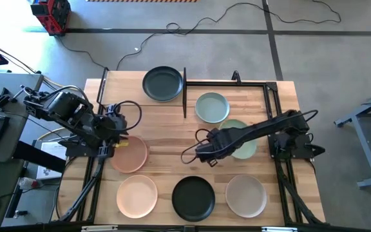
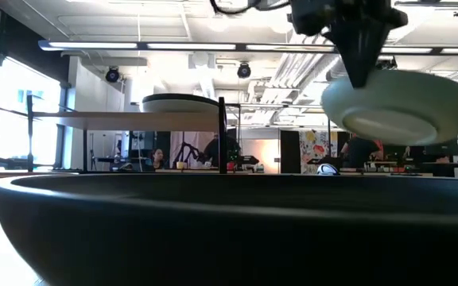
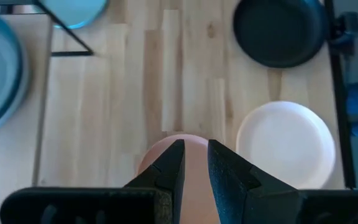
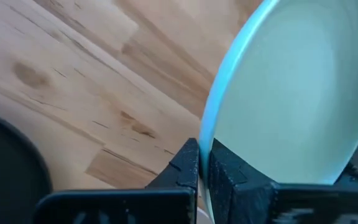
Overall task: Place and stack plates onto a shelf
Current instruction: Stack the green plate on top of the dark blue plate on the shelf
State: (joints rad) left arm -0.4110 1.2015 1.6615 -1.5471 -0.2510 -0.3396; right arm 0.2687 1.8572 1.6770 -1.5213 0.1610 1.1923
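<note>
My right gripper is shut on a pale green plate and holds it above the table's middle right; the low view shows that plate in the air. My left gripper hovers over the far-left rim of a peach-pink plate, which lies flat on the table. Its fingers are slightly apart and hold nothing. The shelf stands at the far left, and a dark blue-grey plate rests flat on it. My right gripper pinches the green plate's rim between its two fingers, one on the inner face and one on the underside. The fingers come from above, pointing down, at the rim's side toward the table's left. The plate hangs clear of the table, slightly tilted.
A pale blue-grey plate lies on the table just right of the shelf. Along the near edge lie a peach plate, a black plate and a beige plate. Black frame bars run along the far and right sides.
</note>
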